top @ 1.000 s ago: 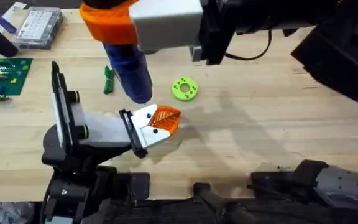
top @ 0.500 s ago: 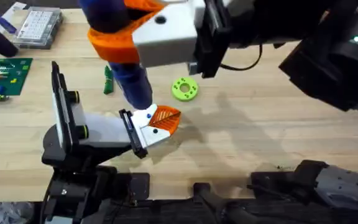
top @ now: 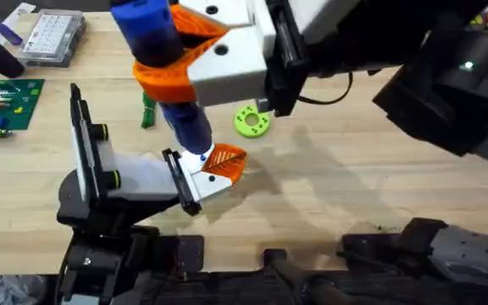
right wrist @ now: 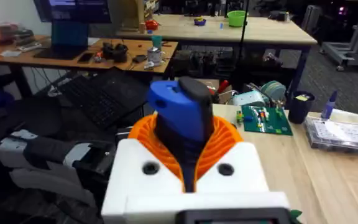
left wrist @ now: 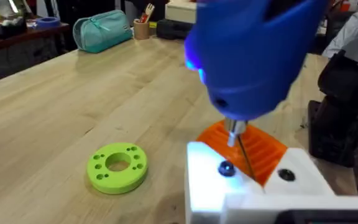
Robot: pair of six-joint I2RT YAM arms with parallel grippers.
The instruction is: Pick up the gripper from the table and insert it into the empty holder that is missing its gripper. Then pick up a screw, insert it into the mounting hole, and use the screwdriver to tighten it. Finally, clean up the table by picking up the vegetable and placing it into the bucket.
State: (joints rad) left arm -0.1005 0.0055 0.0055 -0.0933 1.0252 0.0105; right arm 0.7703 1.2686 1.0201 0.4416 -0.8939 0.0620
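step: tightening screw | right hand (top: 195,63) clenched on screwdriver (top: 176,93), held steep so we get the bit into the screw, probably seated | gripper (top: 219,163) sits in holder (top: 142,176) | left hand: cannot tell

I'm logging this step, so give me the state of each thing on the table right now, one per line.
gripper: seated on the holder's bracket end.
holder: on its base, wedge piece fitted.
screwdriver: clamped in the right claw, tilted, bit down on the white base.
vegetable: lying on the table, not yet binned.
green ring: flat on the table.
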